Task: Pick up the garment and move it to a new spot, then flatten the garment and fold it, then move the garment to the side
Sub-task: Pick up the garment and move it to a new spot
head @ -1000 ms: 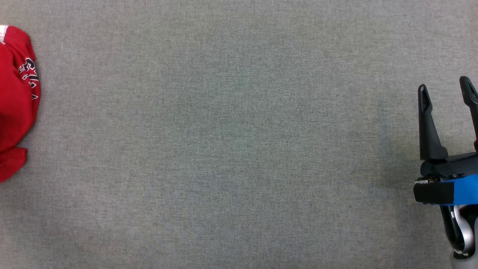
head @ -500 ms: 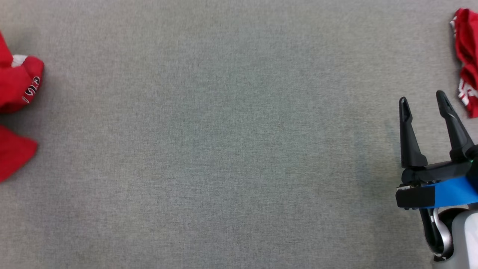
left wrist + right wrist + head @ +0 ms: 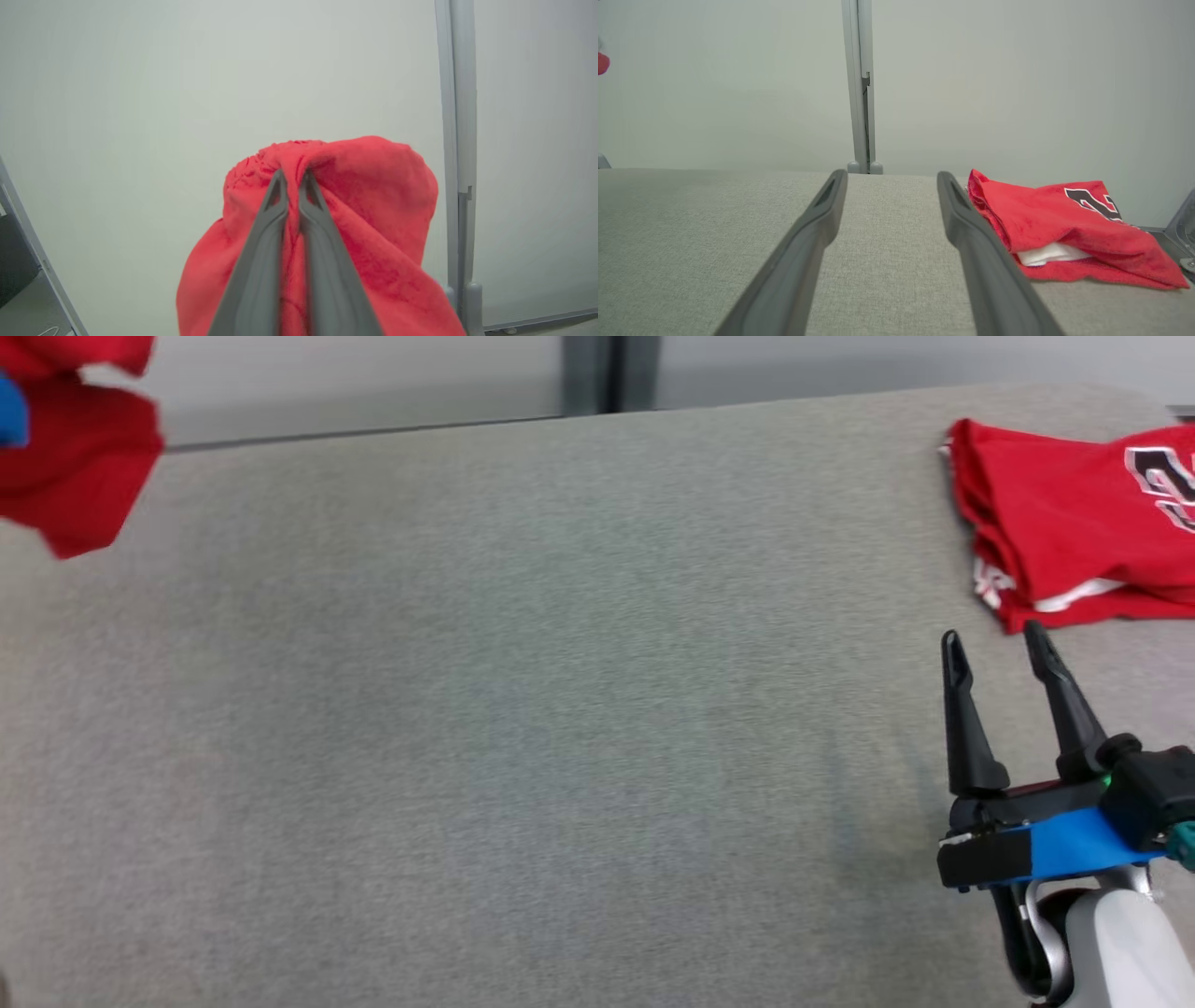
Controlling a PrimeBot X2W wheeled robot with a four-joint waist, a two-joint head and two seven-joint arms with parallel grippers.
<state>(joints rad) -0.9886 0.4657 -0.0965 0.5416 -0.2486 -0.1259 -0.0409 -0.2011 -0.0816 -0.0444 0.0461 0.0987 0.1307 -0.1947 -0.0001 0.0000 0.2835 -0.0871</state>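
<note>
The garment [image 3: 369, 200] is red fabric, bunched and hanging in the air in front of a pale wall. In the left wrist view my left gripper [image 3: 293, 179] is shut on a pinched fold at the top of it. In the head view the same garment [image 3: 84, 467] hangs at the upper left, above the table's far left corner, with a blue part of my left arm [image 3: 7, 418] at the frame's edge. My right gripper [image 3: 994, 639] hovers low over the table at the lower right, open and empty, also seen as the right gripper [image 3: 892, 176] in its own wrist view.
A second red garment [image 3: 1074, 523] with black-and-white lettering and white trim lies folded at the table's far right, just beyond the right fingertips [image 3: 945, 179]. The grey fabric table [image 3: 523, 709] ends at a far edge below a pale wall with a grey post [image 3: 860, 88].
My left gripper has shut on the red garment and lifted it off the table at the left. The head camera has tilted up, bringing in the far edge and the folded garment.
</note>
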